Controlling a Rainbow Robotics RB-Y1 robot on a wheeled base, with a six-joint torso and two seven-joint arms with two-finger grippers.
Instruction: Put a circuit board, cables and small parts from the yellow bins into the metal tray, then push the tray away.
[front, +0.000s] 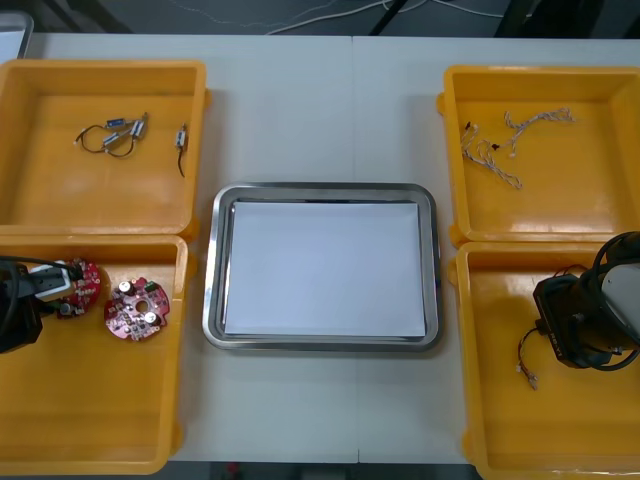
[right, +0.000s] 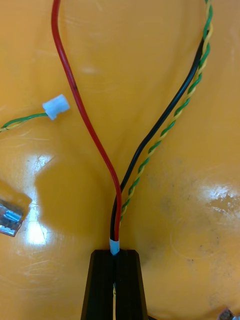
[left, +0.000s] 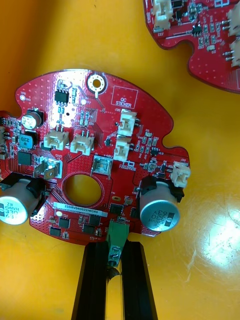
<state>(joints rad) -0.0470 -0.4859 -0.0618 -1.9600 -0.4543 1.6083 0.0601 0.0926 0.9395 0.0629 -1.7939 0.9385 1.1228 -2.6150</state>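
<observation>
left claw (left: 116, 248): clenched on the green tab (left: 118, 236) at the rim of a round red circuit board (left: 100, 150), in the near-left yellow plastic bin (front: 100, 420), 8 o'clock of the shiny metal tray (front: 213, 270).
why: the edge nip keeps the fingers off the tall capacitors (left: 159, 212); the board will likely lift tilted.
spare: second red round board (front: 137, 308), 3 o'clock of the held one, apart.
tray: white inside, table centre, nothing in it yet.
right claw (right: 116, 255): clenched on a red, black and yellow-green twisted cable (right: 116, 227), in the near-right yellow bin (front: 560, 430), 4 o'clock of the tray.
why: pinched at the pale sleeve (right: 115, 246) where the wires join, so the bundle should rise together.
surface: light table (front: 320, 110), seam down the middle.
room: dark floor (front: 150, 15) with pale cords (front: 330, 15) at 12 o'clock.
</observation>
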